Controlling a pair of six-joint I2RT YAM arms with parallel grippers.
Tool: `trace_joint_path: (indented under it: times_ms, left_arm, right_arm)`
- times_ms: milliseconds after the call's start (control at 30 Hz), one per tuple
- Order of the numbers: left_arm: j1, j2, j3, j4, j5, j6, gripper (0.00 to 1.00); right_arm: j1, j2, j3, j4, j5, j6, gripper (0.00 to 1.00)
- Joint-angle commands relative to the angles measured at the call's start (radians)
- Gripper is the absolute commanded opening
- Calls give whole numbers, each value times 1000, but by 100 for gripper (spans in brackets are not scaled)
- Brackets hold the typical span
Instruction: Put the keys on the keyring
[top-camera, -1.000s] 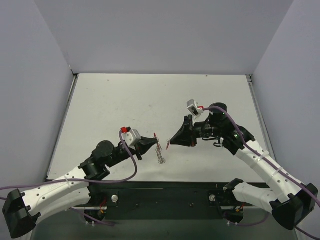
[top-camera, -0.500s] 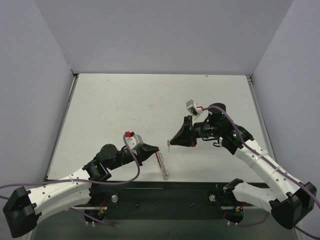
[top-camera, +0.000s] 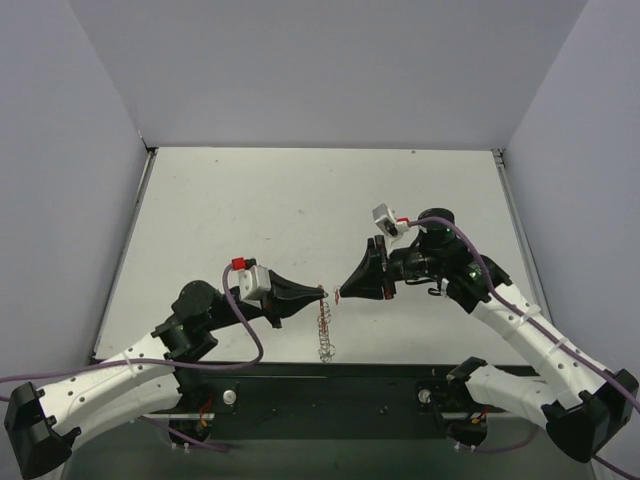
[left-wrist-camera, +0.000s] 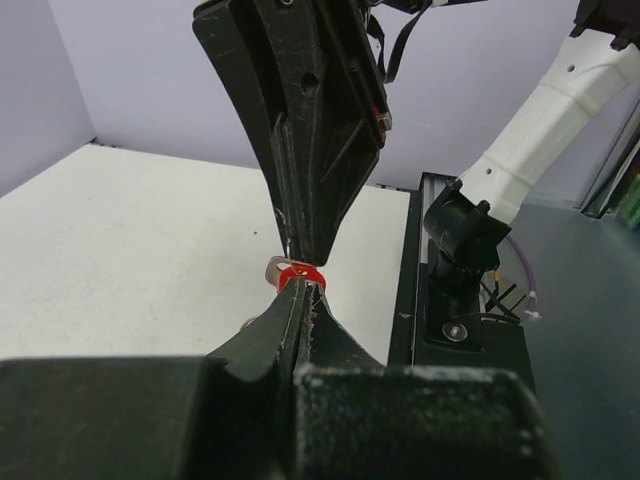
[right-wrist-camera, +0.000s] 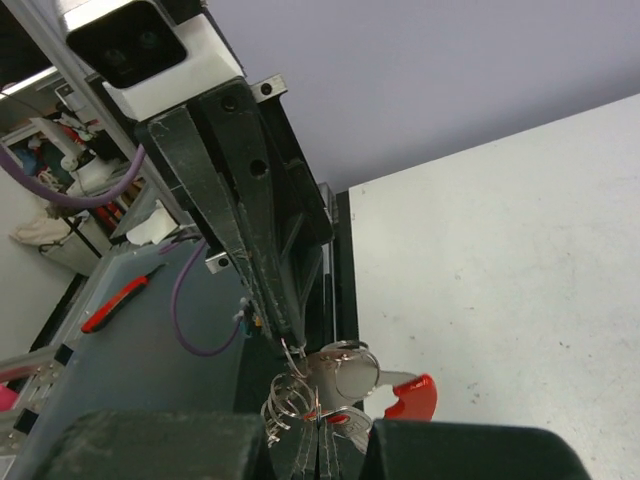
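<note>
Left gripper (top-camera: 320, 292) and right gripper (top-camera: 340, 296) meet tip to tip, mid-frame, both pinched shut.
The left one nips the keyring (left-wrist-camera: 297, 272); its silver rings hang just below centre, too tiny to count. What the right one grips is hard to see.

Silver rings (top-camera: 324, 325) dangling beside small red piece (right-wrist-camera: 413, 396)
</note>
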Motion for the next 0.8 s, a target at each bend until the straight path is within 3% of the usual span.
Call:
trace_joint_path:
  times_ms: [0,167,767]
  left_arm:
    - [3,-14,76,64,22,-3,0]
    - [1,1,84,47,-33,18,0]
    - [1,6,38,62,-42,9,0]
  right_arm:
    - [32,-53,60,42,8,18,0]
    - [30,-54,45,42,92,20,0]
    - [26,11,38,65,-30,-17,0]
